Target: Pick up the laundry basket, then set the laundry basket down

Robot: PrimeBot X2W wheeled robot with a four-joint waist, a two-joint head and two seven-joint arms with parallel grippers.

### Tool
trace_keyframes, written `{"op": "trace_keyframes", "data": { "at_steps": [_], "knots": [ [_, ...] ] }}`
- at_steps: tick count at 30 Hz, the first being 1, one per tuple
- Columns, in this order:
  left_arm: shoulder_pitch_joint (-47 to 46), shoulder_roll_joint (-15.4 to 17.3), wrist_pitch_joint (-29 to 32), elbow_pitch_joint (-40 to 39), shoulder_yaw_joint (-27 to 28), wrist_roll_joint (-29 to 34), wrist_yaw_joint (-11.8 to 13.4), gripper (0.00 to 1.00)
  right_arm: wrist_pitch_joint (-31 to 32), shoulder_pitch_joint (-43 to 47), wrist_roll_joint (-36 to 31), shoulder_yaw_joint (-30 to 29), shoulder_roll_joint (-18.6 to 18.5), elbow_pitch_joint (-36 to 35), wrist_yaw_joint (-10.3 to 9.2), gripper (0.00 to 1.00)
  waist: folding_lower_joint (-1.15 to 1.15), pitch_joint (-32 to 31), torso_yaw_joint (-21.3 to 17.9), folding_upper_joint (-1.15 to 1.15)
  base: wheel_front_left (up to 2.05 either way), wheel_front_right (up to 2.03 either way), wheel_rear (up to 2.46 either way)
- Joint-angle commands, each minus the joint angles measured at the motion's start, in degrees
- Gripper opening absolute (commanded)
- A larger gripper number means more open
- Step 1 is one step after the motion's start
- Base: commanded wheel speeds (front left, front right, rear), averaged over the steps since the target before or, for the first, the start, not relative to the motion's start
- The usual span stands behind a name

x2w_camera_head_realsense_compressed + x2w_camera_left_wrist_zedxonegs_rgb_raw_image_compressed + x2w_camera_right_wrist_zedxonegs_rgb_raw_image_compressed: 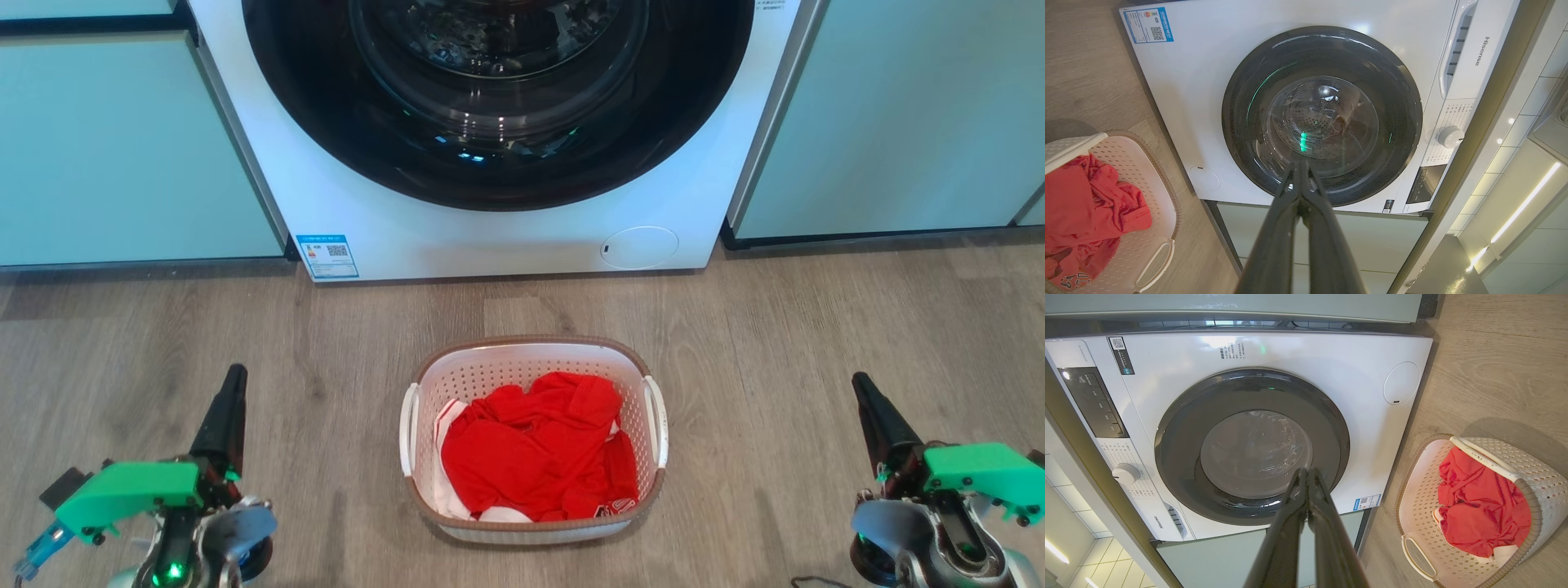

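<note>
We have lifted nothing yet: the laundry basket [526, 340] sits on the floor [775, 327] between our left tool [234, 382] and right tool [862, 385], both clenched empty.

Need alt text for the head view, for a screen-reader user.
A white basket holding red clothes sits on a wood floor in front of a front-load washer. The left gripper and right gripper, both shut, flank it without touching it.
</note>
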Motion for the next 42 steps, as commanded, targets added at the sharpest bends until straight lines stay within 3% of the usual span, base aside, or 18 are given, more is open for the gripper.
{"op": "trace_keyframes", "data": {
  "at_steps": [1, 21, 22, 26, 42],
  "knots": [
    [-3.1, 0.3, 0.4, -1.7, 2.1, 0.5, -0.4, 0.0, 0.4, -2.8, -0.6, 1.0, -0.4, -2.0, -0.08, 0.0, 0.0, 0.0, 0.0, 0.0, 0.0, 0.0, 0.0],
    [-3.1, 0.3, 0.4, -1.7, 2.1, 0.5, -0.4, 0.0, 0.4, -2.8, -0.6, 1.0, -0.4, -2.0, -0.08, 0.0, 0.0, 0.0, 0.0, 0.0, 0.0, 0.0, 0.0],
    [0.0, 0.0, 0.0, 0.0, 0.0, 0.0, 0.0, 1.0, 0.0, 0.0, 0.0, 0.0, 0.0, 0.0, 0.0, 1.0, 0.0, 0.0, 0.0, 0.0, 0.0, 0.0, 0.0],
    [1.7, -0.1, -0.4, 2.5, -0.4, 0.1, 0.1, 1.0, -0.3, 1.3, -0.1, 0.6, 0.4, 2.6, 0.0, 1.0, 0.0, 0.0, 0.0, 0.0, 0.0, 0.0, 0.0],
    [2.0, 0.0, -2.9, 0.1, -1.0, 3.5, 0.4, 1.0, -2.9, 0.9, -2.9, 2.5, 0.3, 1.6, -0.01, 1.0, 0.0, 0.0, -0.1, 0.0, 0.0, 0.0, 0.0]
  ]
}}
